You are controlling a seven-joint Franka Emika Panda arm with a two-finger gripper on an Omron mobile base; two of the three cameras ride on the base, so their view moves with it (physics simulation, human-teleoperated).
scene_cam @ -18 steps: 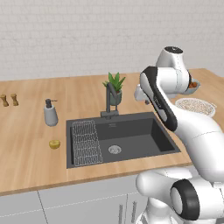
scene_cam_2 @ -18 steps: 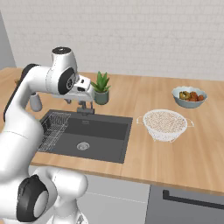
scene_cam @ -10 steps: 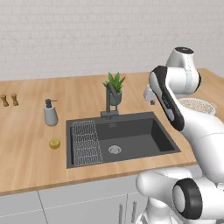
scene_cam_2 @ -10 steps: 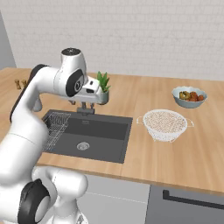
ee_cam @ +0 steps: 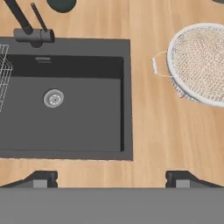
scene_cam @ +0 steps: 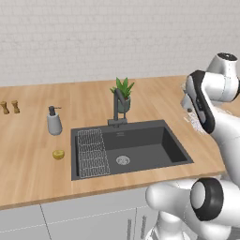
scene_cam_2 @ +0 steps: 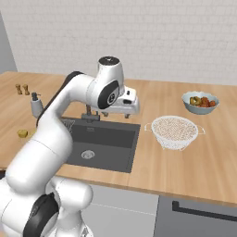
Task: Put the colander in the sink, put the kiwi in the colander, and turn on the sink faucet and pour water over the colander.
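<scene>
The white mesh colander (scene_cam_2: 175, 132) stands on the wooden counter to the right of the dark sink (scene_cam_2: 106, 136). In the hand view the colander (ee_cam: 201, 61) lies at the upper right and the sink (ee_cam: 87, 118) at the left. My gripper (scene_cam_2: 116, 114) hovers above the right part of the sink. It (ee_cam: 111, 179) is open, with nothing between its fingertips. The kiwi (scene_cam: 58, 154) rests on the counter left of the sink (scene_cam: 140, 140). The dark faucet (scene_cam: 117, 105) stands behind the basin, and no water runs from it.
A grey bowl of fruit (scene_cam_2: 200, 102) sits behind the colander. A soap dispenser (scene_cam: 54, 122) and two small shakers (scene_cam: 9, 107) stand at the left. A potted plant (scene_cam: 123, 96) is behind the faucet. A wire rack (scene_cam: 91, 152) lies in the sink's left part.
The arm has swung to the right, from over the sink toward the colander. The gripper has gone from nearly shut to wide open.
</scene>
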